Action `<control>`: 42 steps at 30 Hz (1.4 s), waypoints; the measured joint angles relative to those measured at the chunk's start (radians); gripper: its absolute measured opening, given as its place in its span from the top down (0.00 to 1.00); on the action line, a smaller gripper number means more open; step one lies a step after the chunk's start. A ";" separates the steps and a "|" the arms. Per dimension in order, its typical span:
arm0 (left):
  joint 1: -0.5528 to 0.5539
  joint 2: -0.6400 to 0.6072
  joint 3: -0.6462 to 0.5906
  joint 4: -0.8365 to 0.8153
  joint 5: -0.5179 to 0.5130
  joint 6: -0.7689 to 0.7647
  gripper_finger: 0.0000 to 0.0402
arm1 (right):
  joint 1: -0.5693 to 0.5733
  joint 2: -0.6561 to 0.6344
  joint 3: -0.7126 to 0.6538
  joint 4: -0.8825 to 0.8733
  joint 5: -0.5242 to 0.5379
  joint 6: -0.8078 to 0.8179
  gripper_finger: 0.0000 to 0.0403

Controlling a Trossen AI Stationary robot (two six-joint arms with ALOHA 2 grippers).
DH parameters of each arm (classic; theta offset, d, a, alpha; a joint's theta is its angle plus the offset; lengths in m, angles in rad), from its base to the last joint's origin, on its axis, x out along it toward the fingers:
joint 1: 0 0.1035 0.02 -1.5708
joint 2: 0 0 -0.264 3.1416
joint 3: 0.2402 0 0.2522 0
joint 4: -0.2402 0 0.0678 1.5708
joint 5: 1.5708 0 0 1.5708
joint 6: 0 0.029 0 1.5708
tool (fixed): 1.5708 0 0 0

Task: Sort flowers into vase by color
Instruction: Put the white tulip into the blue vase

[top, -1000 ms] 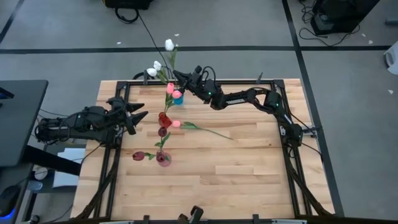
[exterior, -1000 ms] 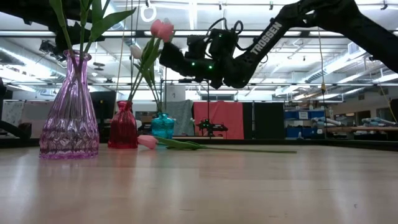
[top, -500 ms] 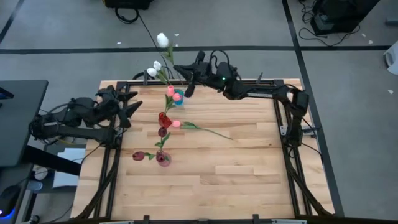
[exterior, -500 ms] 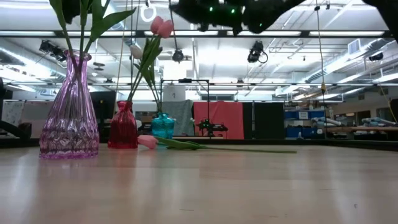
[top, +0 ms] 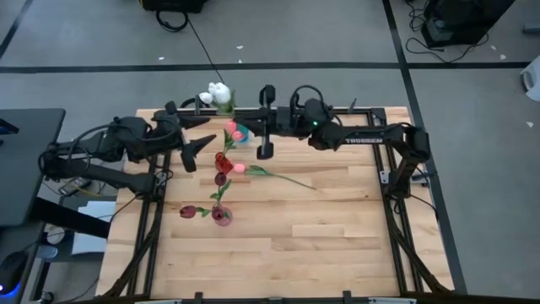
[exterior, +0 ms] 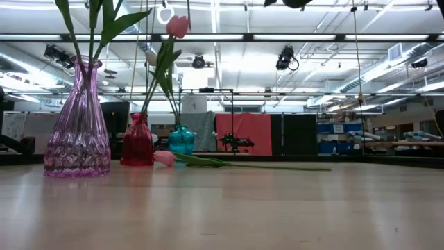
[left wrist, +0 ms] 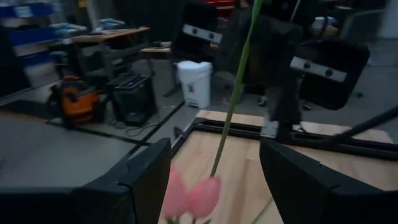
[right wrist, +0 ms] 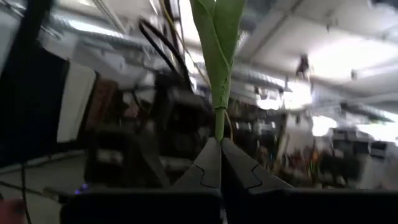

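White tulip (top: pixel 221 91) held by its stem (right wrist: pixel 219 118), right gripper (right wrist: pixel 219 163) jaws shut on it, high over bench's (top: pixel 337 219) far edge. Left gripper (left wrist: pixel 214 180) jaws partly open, empty, near far-left corner. Pink tulip (top: pixel 240 167) lies mid-bench; vases (exterior: pixel 78 121) left side. Risk: thin stem slips or bends, missing vase mouth. Right gripper out of low view; target vase unclear.
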 joint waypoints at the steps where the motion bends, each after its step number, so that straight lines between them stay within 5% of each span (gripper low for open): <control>1: 0.000 0.017 0.013 0.001 0.019 0.010 0.37 | 0.010 -0.001 0.001 0.016 0.000 -0.007 0.99; 14: 0.000 0.198 0.069 0.106 0.090 0.142 0.43 | 0.048 0.004 0.000 0.025 0.056 -0.052 0.99; 24: 0.001 0.205 0.069 0.168 0.045 0.161 0.68 | 0.056 0.004 0.000 0.020 0.066 -0.051 0.99; 30: 0.000 0.204 0.068 0.172 0.046 0.181 0.96 | 0.056 0.004 0.000 0.017 0.066 -0.051 0.96; 42: 0.001 0.147 0.067 0.045 0.071 0.075 0.99 | 0.057 -0.081 0.001 -0.327 0.063 -0.027 0.76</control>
